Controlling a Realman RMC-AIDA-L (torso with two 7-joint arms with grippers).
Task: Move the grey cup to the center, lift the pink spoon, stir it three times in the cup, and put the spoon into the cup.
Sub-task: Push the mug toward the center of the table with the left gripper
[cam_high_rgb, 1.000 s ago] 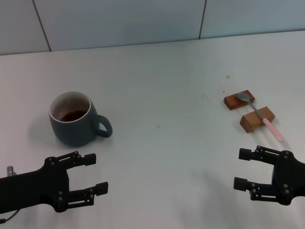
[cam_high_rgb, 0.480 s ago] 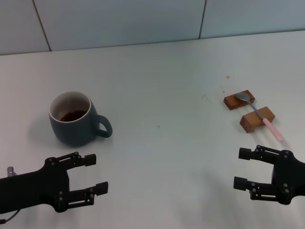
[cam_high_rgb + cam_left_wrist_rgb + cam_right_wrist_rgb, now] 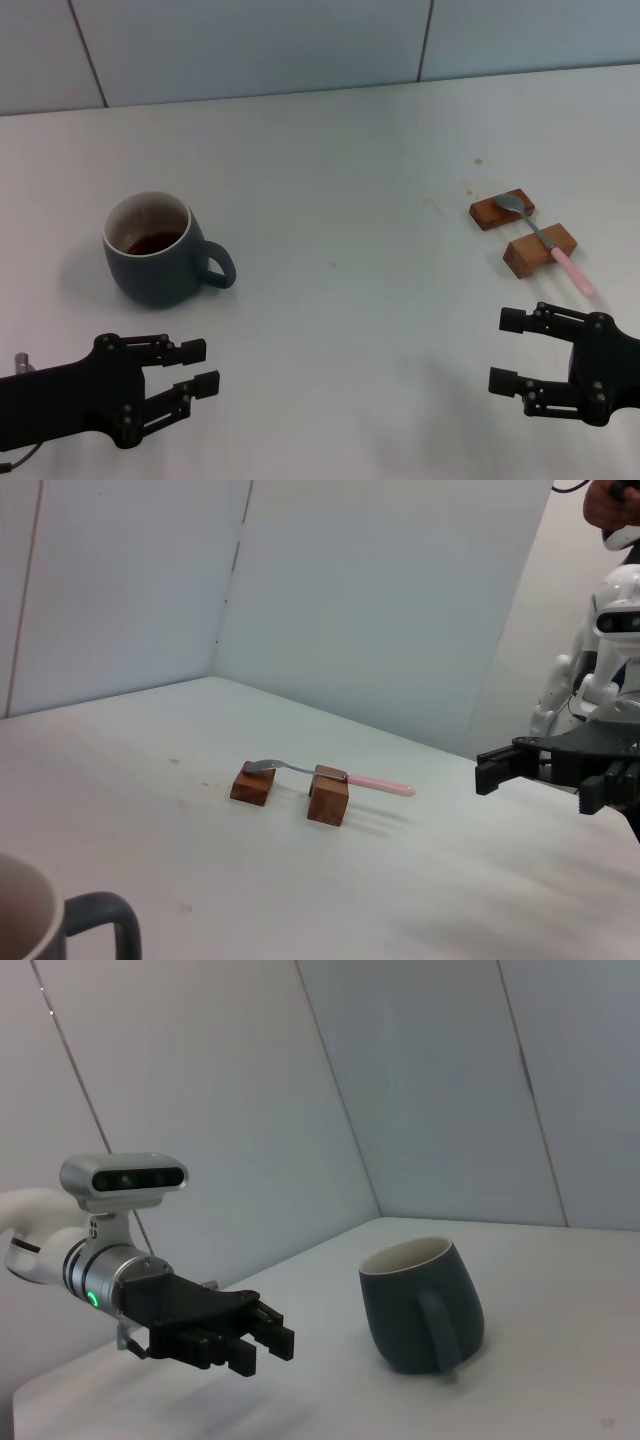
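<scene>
My left gripper (image 3: pixel 190 370) hovers near the table's front edge, fingers narrowly apart and empty; my right gripper (image 3: pixel 515 350) hangs by the front right, wide open. Beyond the left one the stout blue-grey ceramic mug (image 3: pixel 160 249) stands left of centre, unmoved. The pink-handled metal spoon (image 3: pixel 545 243) rests across two brown wooden blocks (image 3: pixel 540 250) near the right edge. Every step remains.

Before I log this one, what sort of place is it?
Probably a lab or test bench: a bare white table backed by plain panel walls, holding only a mug and a spoon laid on two wooden blocks. Another white robot stands nearby.
</scene>
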